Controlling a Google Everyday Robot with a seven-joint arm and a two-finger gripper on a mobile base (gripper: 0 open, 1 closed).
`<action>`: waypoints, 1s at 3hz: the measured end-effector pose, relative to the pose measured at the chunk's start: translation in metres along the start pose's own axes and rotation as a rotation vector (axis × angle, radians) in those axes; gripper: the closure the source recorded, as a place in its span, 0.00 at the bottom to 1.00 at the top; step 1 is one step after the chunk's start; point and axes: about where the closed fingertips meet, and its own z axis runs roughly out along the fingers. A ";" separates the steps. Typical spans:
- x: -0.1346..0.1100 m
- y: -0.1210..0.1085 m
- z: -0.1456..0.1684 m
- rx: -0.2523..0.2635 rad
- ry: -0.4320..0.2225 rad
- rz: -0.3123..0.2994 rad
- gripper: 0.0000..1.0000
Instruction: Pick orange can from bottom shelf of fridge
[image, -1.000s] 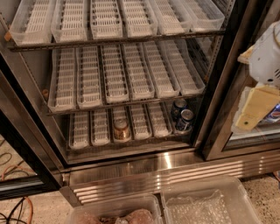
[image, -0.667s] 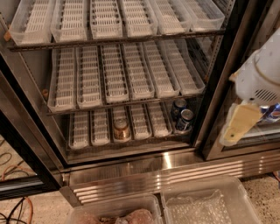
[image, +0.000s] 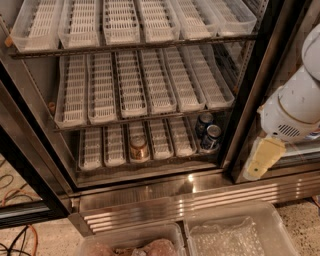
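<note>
The orange can (image: 139, 147) stands upright in the middle lane of the bottom shelf (image: 115, 146), near the front, behind the steel sill (image: 150, 173). The fridge (image: 150, 192) is open, with longer white lanes on the racks above. My gripper (image: 261, 162) hangs outside the fridge at the right, in front of the black door frame, below the white arm. It is well to the right of the can, slightly lower in the view, and it holds nothing that I can see.
Two dark blue cans (image: 209, 131) stand at the right end of the bottom shelf. The black door frame (image: 250, 100) rises between the gripper and the shelf. Two clear plastic bins (image: 265, 212) sit on the floor below the fridge. Cables (image: 20, 235) lie at the lower left.
The arm and gripper have come down and to the left, from the right edge of the view toward the door frame. The can and shelves have not moved.
</note>
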 end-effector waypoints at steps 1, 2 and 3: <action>-0.001 0.006 0.018 -0.024 -0.006 -0.015 0.00; -0.006 0.031 0.075 -0.141 -0.070 0.036 0.00; -0.022 0.070 0.139 -0.280 -0.170 0.134 0.00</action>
